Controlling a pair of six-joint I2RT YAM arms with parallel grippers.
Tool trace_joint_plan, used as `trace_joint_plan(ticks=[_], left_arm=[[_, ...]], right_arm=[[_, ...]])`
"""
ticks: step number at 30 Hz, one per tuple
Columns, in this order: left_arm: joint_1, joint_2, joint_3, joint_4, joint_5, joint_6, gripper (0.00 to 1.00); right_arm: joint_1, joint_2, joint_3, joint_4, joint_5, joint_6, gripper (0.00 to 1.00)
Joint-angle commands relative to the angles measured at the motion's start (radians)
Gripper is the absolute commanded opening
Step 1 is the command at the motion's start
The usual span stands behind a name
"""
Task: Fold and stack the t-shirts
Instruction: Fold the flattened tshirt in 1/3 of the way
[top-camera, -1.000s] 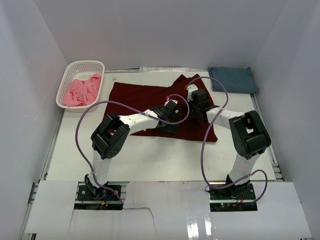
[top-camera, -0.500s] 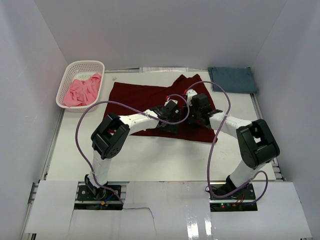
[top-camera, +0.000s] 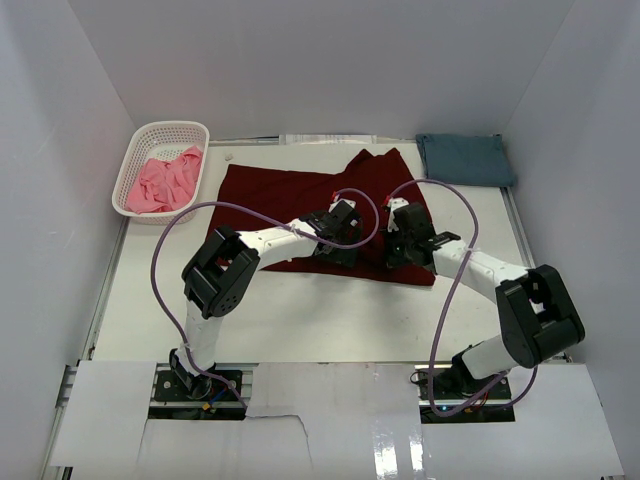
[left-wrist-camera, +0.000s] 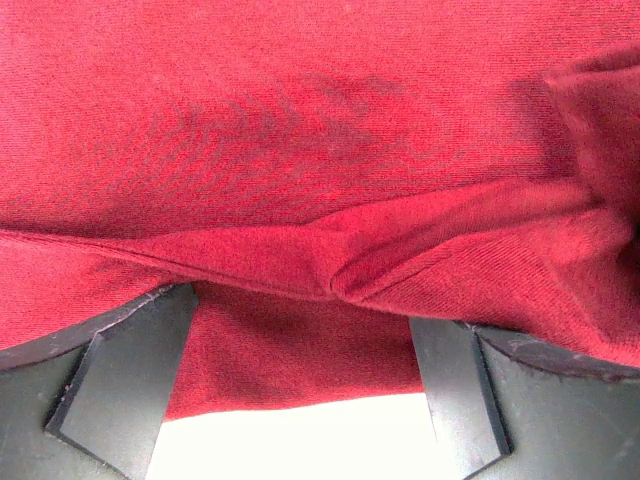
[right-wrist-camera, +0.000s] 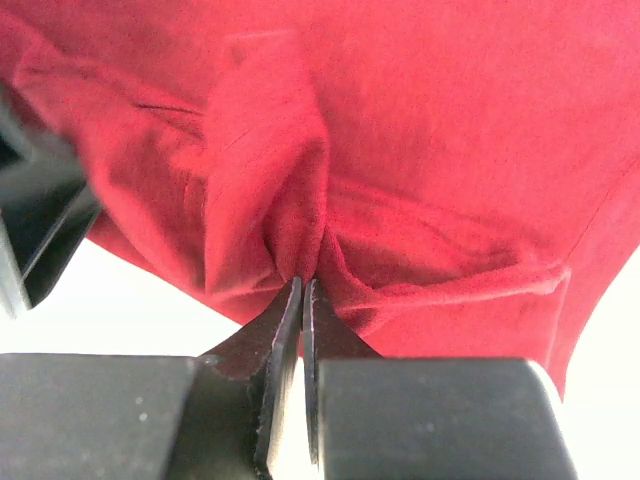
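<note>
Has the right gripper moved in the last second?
Yes. The right gripper, shut on the maroon t-shirt, moved away from the blue t-shirt, toward the arm bases.

White arms (top-camera: 285, 237), blk joints (top-camera: 222, 272), purple cables (top-camera: 153, 270)

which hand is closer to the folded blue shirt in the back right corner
Right. The right hand pinches the maroon shirt front-left of the blue shirt; the left hand, open, is farther left over the maroon shirt.
</note>
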Motion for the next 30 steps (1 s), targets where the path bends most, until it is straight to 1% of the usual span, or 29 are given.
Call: trace_joint_plan(ticks=[1, 2, 3, 4, 6, 7, 8, 10, 12, 14, 17, 23, 27, 30], left_arm=[[-0.021, 0.118, -0.076, -0.140, 0.181, -0.051, 0.98], [-0.021, 0.120, -0.076, -0.141, 0.181, -0.049, 0.98], [-0.021, 0.121, -0.074, -0.141, 0.181, -0.049, 0.98], [-0.021, 0.123, -0.074, -0.140, 0.181, -0.050, 0.98], [-0.021, 0.126, -0.074, -0.140, 0.181, -0.049, 0.98], [-0.021, 0.128, -0.076, -0.140, 0.181, -0.050, 0.98], [-0.021, 0.128, -0.077, -0.141, 0.181, -0.052, 0.98], [-0.023, 0.128, -0.080, -0.140, 0.184, -0.052, 0.98], [-0.021, 0.125, -0.088, -0.138, 0.181, -0.054, 0.98], [-0.021, 0.120, -0.093, -0.137, 0.178, -0.054, 0.98], [-0.021, 0.121, -0.093, -0.135, 0.180, -0.057, 0.98], [-0.021, 0.115, -0.103, -0.132, 0.180, -0.057, 0.98], [-0.021, 0.114, -0.108, -0.132, 0.180, -0.057, 0.98], [-0.021, 0.114, -0.113, -0.131, 0.176, -0.057, 0.98]], right_arm=[[0.011, -0.081, -0.041, -0.046, 0.002, 0.068, 0.08], [0.011, -0.090, -0.050, -0.048, -0.013, 0.074, 0.08], [0.013, -0.093, -0.050, -0.057, -0.024, 0.082, 0.14], [0.011, -0.087, -0.047, -0.068, -0.083, 0.084, 0.22], [0.011, -0.078, -0.033, -0.105, -0.119, 0.087, 0.41], [0.011, -0.075, -0.029, -0.105, -0.154, 0.088, 0.44], [0.011, -0.079, -0.025, -0.105, -0.158, 0.093, 0.46], [0.010, -0.108, -0.004, -0.092, -0.149, 0.102, 0.49], [0.010, -0.125, 0.028, -0.097, -0.130, 0.102, 0.56], [0.005, -0.122, 0.080, -0.097, -0.118, 0.096, 0.59], [-0.004, -0.083, 0.154, -0.094, -0.110, 0.079, 0.58], [-0.007, 0.065, 0.273, -0.088, -0.121, 0.056, 0.56], [-0.009, 0.153, 0.310, -0.097, -0.142, 0.051, 0.56], [-0.009, 0.169, 0.314, -0.121, -0.147, 0.050, 0.54]])
